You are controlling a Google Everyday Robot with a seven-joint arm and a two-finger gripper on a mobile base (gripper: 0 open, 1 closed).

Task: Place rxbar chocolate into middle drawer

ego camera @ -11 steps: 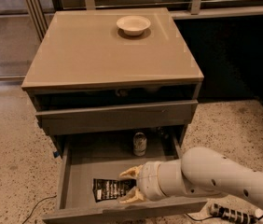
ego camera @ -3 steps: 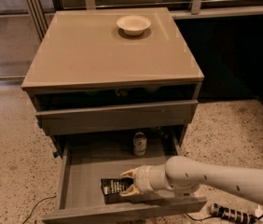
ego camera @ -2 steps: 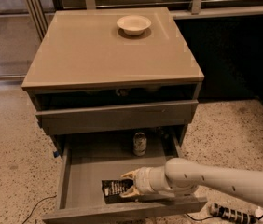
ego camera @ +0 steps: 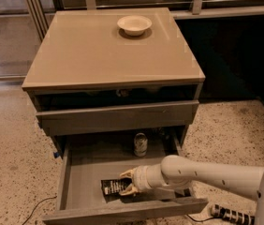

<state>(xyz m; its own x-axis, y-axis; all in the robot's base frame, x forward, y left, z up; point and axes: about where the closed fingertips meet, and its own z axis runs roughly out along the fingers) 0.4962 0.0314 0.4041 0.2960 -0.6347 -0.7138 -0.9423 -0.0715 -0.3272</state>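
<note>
The tan cabinet top point(ego camera: 90, 55) carries a white bowl point(ego camera: 134, 25) toward its far edge. On the grey floor of the open middle drawer point(ego camera: 87, 170) lies the rxbar chocolate point(ego camera: 113, 187), near the front, with the gripper point(ego camera: 128, 182) at its right end; a small can point(ego camera: 140, 144) stands farther back.

Speckled beige terrazzo floor point(ego camera: 10, 144), tan glossy-topped drawer cabinet point(ego camera: 99, 55) in the middle, metal-framed glass partition point(ego camera: 5, 36) behind on the left, dark wall panel point(ego camera: 235, 55) on the right, warm dim light, gripper point(ego camera: 126, 183) low inside the open drawer point(ego camera: 87, 172)
</note>
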